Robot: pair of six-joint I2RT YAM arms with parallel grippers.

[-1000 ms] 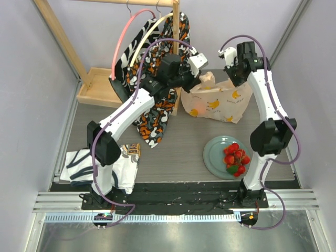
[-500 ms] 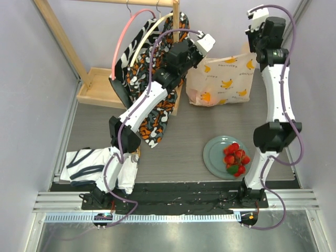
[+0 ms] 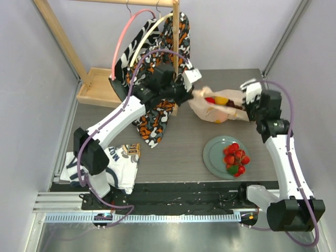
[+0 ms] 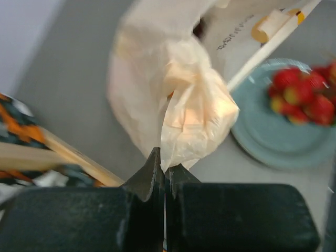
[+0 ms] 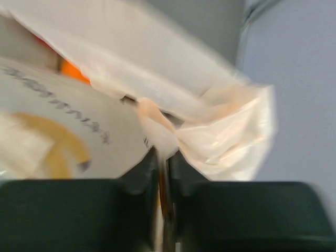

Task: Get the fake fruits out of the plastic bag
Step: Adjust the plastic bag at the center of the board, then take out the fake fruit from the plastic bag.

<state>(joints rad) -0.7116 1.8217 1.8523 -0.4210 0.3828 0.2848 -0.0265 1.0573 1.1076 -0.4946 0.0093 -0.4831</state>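
Note:
The beige plastic bag [image 3: 214, 112] lies low over the table, stretched between my two grippers with its mouth facing up. Inside the mouth show a red fruit [image 3: 210, 100], a yellow-orange one [image 3: 221, 98] and something dark [image 3: 231, 104]. My left gripper [image 3: 195, 93] is shut on the bag's left edge, a bunched fold [image 4: 194, 115] in its jaws [image 4: 164, 167]. At the bag's right edge my right gripper [image 3: 246, 106] is starting to open on a twisted bit of it. An orange fruit [image 5: 73, 71] shows through the bag there. A red berry cluster [image 3: 235, 157] lies on the grey-green plate [image 3: 212, 157].
The orange-black-white patterned cloth [image 3: 157, 113] hangs on a wooden rack [image 3: 97, 86] just left of the bag. A folded white cloth [image 3: 97, 167] lies at the front left. Walls close in on both sides, and the plate [image 4: 273, 147] sits near the bag.
Half a second ago both grippers held the bag upright; they have come toward me, and the bag now hangs low between them with its mouth showing fruit.

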